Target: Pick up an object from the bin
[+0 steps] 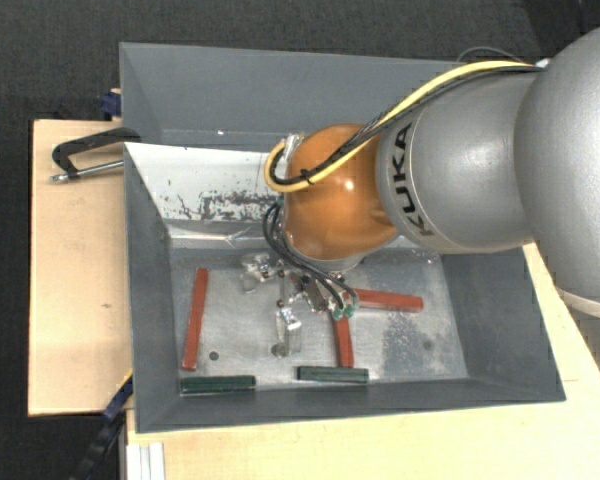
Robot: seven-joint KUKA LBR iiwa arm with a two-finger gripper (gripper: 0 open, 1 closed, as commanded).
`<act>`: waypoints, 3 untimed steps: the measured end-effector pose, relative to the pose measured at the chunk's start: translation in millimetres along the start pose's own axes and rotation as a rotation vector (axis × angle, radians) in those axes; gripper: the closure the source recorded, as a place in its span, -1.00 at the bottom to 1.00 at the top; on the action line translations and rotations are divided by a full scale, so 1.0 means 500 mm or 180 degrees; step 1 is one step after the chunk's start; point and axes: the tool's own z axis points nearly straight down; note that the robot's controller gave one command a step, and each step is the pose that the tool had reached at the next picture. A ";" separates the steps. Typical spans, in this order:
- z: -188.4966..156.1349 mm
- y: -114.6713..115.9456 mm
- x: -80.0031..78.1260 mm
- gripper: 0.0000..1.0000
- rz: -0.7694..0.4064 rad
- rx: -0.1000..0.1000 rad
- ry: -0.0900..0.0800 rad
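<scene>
Since the arm's rounded orange wrist cover hangs right over the middle of the grey metal bin, I honestly can't tell whether the hand is open or closed. It sits low over a bare patch of floor near the bin's centre.

Closest thing to it is the short red stick, just beside it on the right, lying roughly front to back. A longer red stick lies crosswise a bit further right, and a long red stick rests well apart on the left. A left dark green bar and a right dark green bar lie along the front wall.

The bin floor is dull grey, scuffed and speckled. The back wall is shinier, with dark flecks across it. Past the bin's far rim there's dark carpet-like flooring.
</scene>
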 end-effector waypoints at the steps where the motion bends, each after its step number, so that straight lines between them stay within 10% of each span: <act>1: -0.017 -0.054 0.012 -1.00 -0.0132 0.0006 -0.0005; 3: 0.092 -0.081 0.079 -1.00 -0.0814 -0.0004 0.0010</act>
